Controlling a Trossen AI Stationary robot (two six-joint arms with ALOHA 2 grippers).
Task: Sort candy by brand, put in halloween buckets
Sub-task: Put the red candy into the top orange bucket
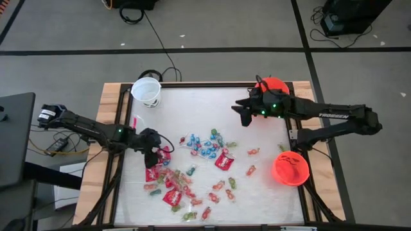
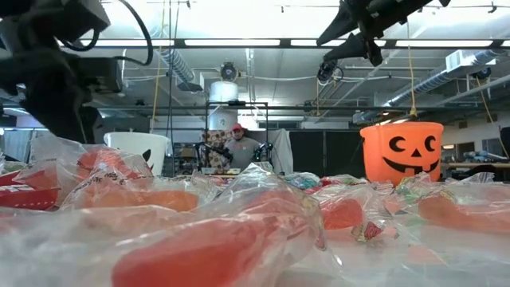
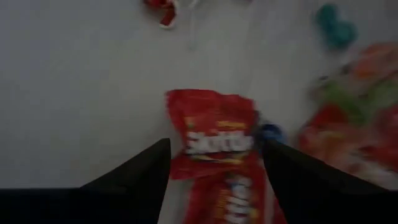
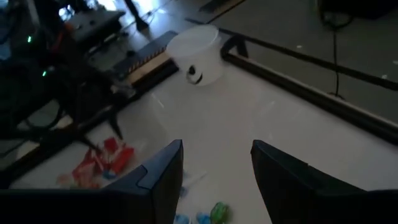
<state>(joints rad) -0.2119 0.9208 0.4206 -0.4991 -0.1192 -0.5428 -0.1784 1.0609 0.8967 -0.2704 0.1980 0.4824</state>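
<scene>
Jaws on my left gripper point(image 1: 153, 156) stand spread over the candy pile, a red Skittles packet point(image 3: 214, 134) lying between the fingers point(image 3: 140, 174) without being pinched; my right gripper point(image 1: 244, 115) hangs spread and empty above the far half of the white counter point(image 1: 192, 106), just beside one orange bucket point(image 1: 274, 86). A second orange bucket point(image 1: 291, 168) sits at the counter's right edge near my right arm, and the white bucket point(image 1: 147, 91) stands at the far left corner. Between them the candy point(image 1: 199, 146) lies scattered: red packets, blue twisted wrappers, small green and orange pieces.
</scene>
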